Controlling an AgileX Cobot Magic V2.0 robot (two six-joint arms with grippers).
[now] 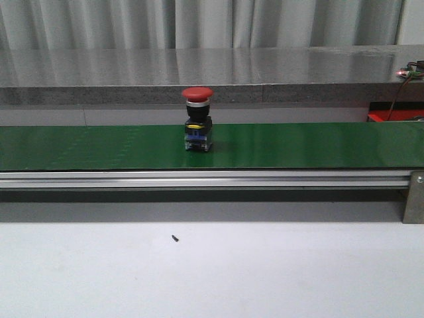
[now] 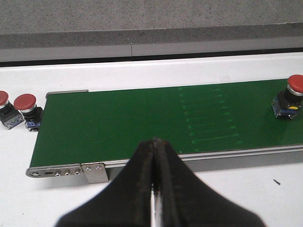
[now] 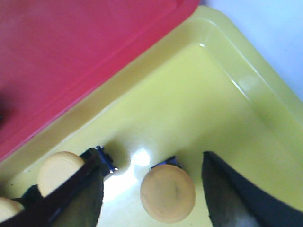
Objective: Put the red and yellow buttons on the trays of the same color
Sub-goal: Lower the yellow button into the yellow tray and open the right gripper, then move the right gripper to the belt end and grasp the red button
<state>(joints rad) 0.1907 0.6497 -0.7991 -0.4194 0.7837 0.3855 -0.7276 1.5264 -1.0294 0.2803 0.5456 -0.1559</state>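
Standing upright on green belt (image 1: 298, 146) — red button (image 1: 198, 119), cap up

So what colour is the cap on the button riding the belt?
Red. The button on the green belt shows best in the front view.

txt/labels: none legible | front: no print readable on red button (image 1: 197, 119) or belt (image 1: 298, 146) | wrist views: no brand, no nos., no signs

Closed pincer (image 2: 155, 156), green belt (image 2: 142, 118) (three red buttons (image 2: 289, 97))
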